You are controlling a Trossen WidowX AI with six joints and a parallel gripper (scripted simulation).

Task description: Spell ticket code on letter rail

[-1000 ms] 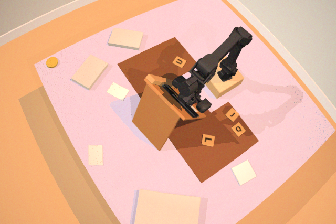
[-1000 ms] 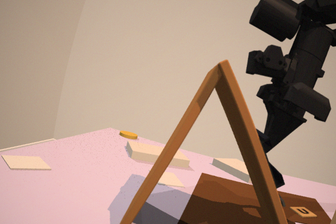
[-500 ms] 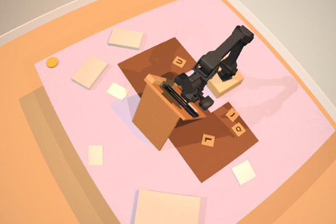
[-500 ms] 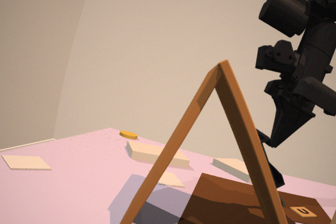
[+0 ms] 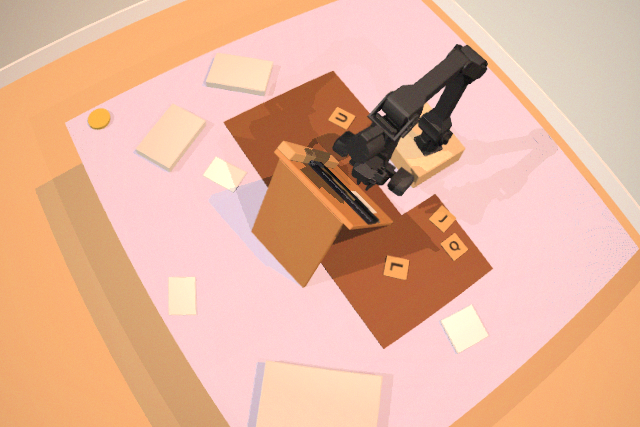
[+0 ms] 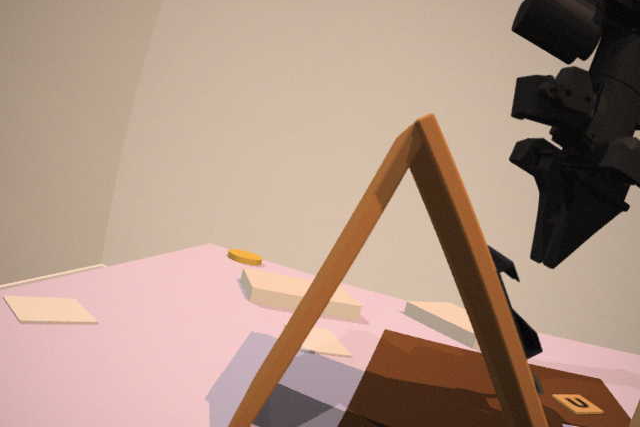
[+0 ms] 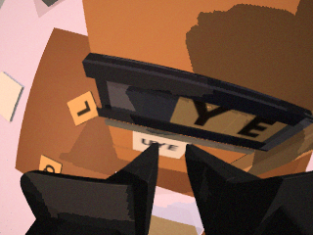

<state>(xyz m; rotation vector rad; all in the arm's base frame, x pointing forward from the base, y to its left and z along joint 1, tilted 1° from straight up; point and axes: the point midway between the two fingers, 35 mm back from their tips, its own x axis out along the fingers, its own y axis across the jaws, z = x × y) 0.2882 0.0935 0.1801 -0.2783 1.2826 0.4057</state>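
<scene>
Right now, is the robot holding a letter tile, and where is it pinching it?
Nothing is held. The end effector has its fingertips a little apart, with no tile between them.

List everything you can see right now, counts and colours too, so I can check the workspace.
loose letter tiles: four, orange; U, J, Q and L on the mat
tiles Y and E: two, tan, in the rail
rail: one, black, on the board
ticket: one, whitish, below the rail
board: one, orange-brown, standing on the counter
mat: one, brown, under the loose tiles
counter: one, pink
disc: one, yellow, counter corner
thick blocks: two, cream, near the disc
large slab: one, cream, top view's lower edge
thin pads: three, pale, around the board and mat
base block: one, light wood, under the arm
arm: one, black, reaching toward the board
gripper: one, black, slightly open before the rail
</scene>
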